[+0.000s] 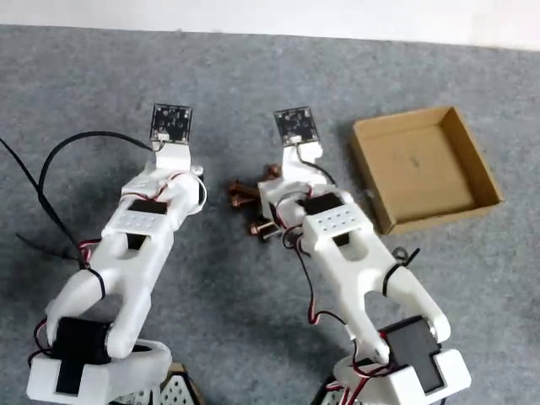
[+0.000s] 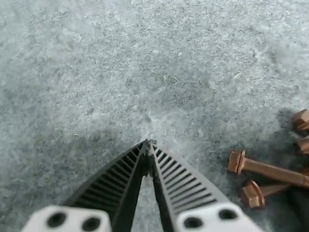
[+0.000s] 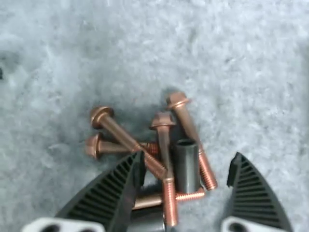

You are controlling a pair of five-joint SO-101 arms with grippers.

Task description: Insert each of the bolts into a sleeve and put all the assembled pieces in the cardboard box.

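Your right tool [image 3: 187,162] stands wide open and has hold of nothing. Its two ribbed fingers [image 3: 126,186] straddle the heap, and you cannot tell whether either one actually touches a bolt. Right between those fingers lies the sleeve [image 3: 187,176], a short dark tube resting on its side with one open end showing, pressed against bolt shanks on both flanks. The bolts [image 3: 163,145] lie crossed over each other around it. They are copper-coloured, with flanged hex heads and threaded ends, and four heads show.

Your left tool [image 2: 147,145] is closed tip to tip with nothing in it, hovering over bare grey desk [image 1: 253,76].

In the high view the heap sits at 3 o'clock from your left arm, between the two arms, peeking out at 9 o'clock of your right arm's wrist. The cardboard box [image 1: 418,173] lies at 3 o'clock from your right arm, near it, a shallow open tray with nothing inside.
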